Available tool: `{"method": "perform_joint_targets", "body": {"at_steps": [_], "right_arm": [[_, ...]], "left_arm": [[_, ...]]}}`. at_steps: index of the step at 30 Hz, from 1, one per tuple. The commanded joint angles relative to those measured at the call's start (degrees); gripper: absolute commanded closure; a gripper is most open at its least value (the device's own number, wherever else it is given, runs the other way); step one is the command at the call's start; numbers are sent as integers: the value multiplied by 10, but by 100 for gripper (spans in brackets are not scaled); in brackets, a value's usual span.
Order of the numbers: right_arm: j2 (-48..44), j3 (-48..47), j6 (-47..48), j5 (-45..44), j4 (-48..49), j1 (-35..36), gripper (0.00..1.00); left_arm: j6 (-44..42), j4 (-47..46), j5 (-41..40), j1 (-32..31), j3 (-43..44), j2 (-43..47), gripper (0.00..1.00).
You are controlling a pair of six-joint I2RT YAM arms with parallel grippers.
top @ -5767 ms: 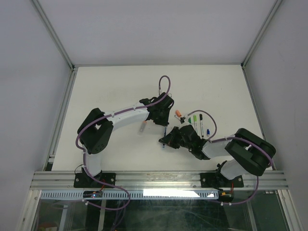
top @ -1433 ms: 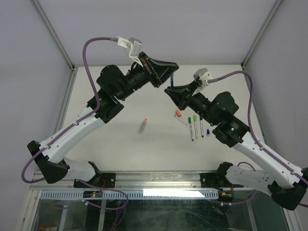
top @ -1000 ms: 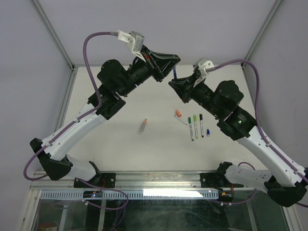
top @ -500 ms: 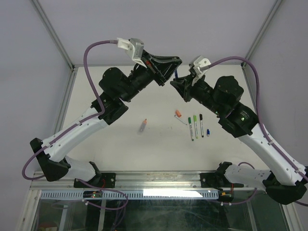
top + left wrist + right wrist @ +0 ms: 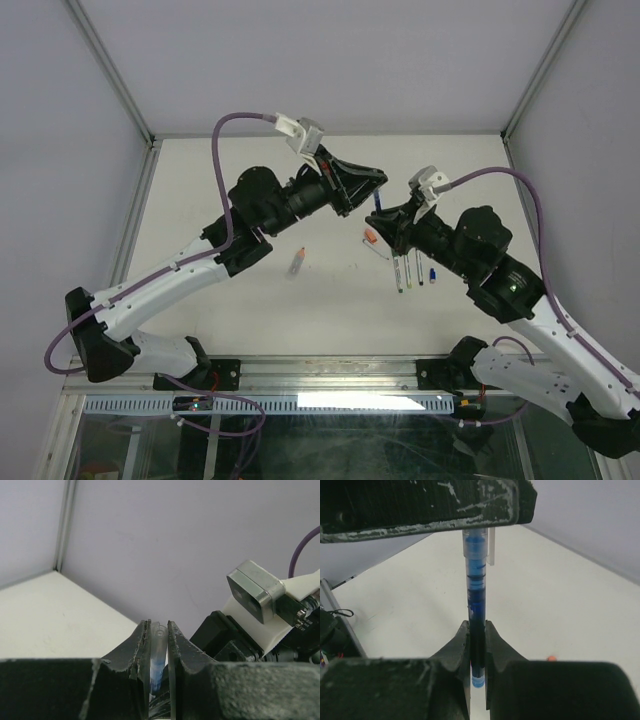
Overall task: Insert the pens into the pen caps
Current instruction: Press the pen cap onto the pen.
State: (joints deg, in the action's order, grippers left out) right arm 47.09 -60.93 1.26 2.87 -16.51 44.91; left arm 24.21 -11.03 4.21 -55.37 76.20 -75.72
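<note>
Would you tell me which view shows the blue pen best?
Right wrist: the blue pen shows nearly full length, close up. Left wrist shows only its clear end; top external, a small blue sliver.

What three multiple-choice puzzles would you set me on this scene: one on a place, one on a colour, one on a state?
1. Where is the blue pen? A) in a cup B) in the air between the left pincer and the right pincer C) on the floor
2. What colour is the loose cap on the table nearest the pincers? A) orange B) purple C) yellow
3. How is the right pincer? A) wide open B) shut on the pen C) out of sight
Answers: 1 B, each pincer grips one end; 2 A, it shows orange from above; 3 B, its fingers clamp the barrel.
</note>
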Motion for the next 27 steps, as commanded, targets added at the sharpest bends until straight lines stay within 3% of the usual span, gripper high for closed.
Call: {"method": "perform_joint_targets", "body": {"at_steps": [1, 12, 16, 21, 27], "right_arm": [[-58, 28, -79, -44, 207, -13, 100], [-134, 228, -238, 66, 168, -13, 100], [-170, 278, -276, 70, 170, -11, 100], [-188, 289, -288, 43, 156, -11, 100], [-175, 287, -303, 21, 136, -11, 100]], "left_arm": [[42, 140, 111, -24, -48, -18, 100], [94, 67, 68, -19, -93, -18, 96], [98, 58, 62, -18, -96, -22, 86], [100, 57, 70, -18, -94, -27, 61], [98, 53, 59, -14, -92, -14, 53]]}}
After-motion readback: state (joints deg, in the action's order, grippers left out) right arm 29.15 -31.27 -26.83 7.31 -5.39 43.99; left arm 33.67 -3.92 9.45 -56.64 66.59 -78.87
